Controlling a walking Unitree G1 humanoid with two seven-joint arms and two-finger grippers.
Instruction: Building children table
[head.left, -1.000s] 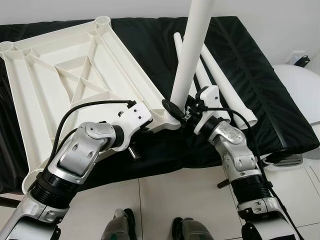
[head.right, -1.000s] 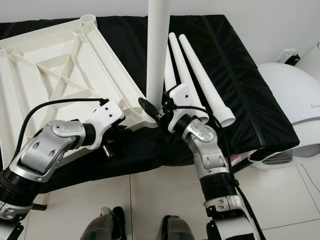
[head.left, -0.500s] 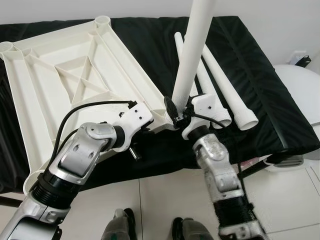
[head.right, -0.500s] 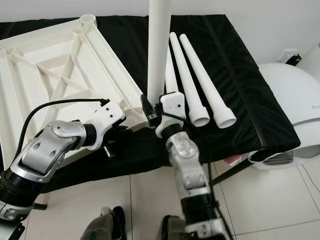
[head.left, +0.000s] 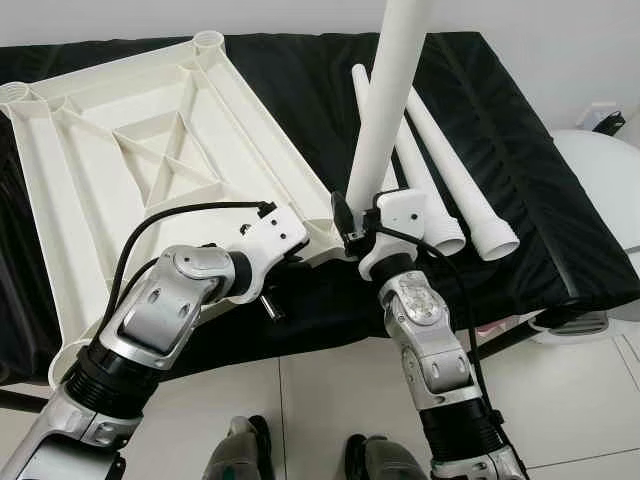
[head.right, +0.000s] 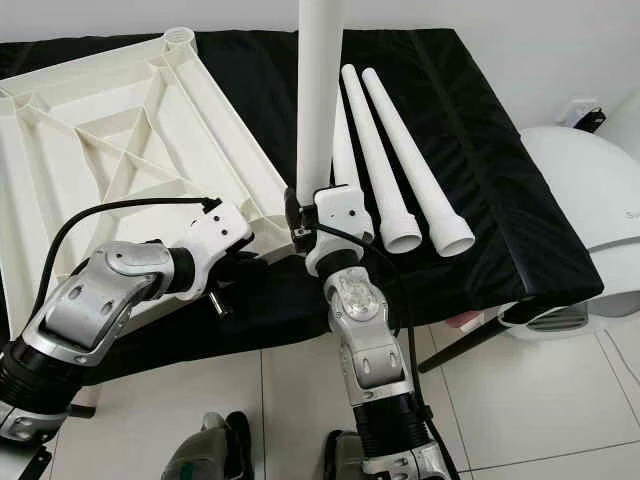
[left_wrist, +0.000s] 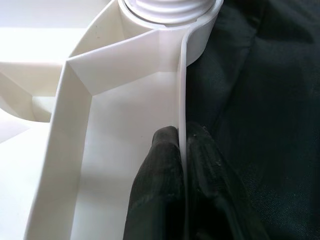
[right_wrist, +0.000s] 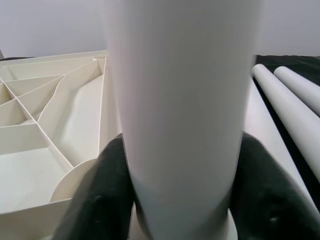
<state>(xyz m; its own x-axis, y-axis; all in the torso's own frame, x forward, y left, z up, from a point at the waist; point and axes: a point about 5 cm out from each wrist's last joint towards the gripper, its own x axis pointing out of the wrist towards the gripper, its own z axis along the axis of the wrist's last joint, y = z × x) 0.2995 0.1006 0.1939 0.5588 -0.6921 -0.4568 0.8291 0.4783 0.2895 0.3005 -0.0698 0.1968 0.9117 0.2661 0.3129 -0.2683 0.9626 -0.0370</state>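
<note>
A white plastic tabletop (head.left: 150, 170) is lying upside down on a black padded surface (head.left: 520, 180), its underside showing raised ribs that cross in triangles and round sockets at the corners. One white leg (head.left: 385, 100) is standing upright in the corner socket (left_wrist: 170, 12) nearest the robot, where a threaded collar is showing at its foot.

The right claw (right_wrist: 180, 200) is closing on that leg low down, just above the socket, one black finger (right_wrist: 100, 200) pressing each side of the tube. The left claw (left_wrist: 184, 165) is pinching the tabletop's thin rim beside the same corner, its fingers narrowed onto the wall from both sides, with the black surface lying just beyond.

Two spare legs (head.right: 415, 160) are lying side by side on the black surface to the right of the upright one, tapering away from the robot with their wide open ends facing it; a third (head.right: 343, 150) is lying partly hidden behind the standing leg. A rounded white appliance (head.right: 590, 200) is sitting to the far right on the tiled floor (head.right: 520, 400).
</note>
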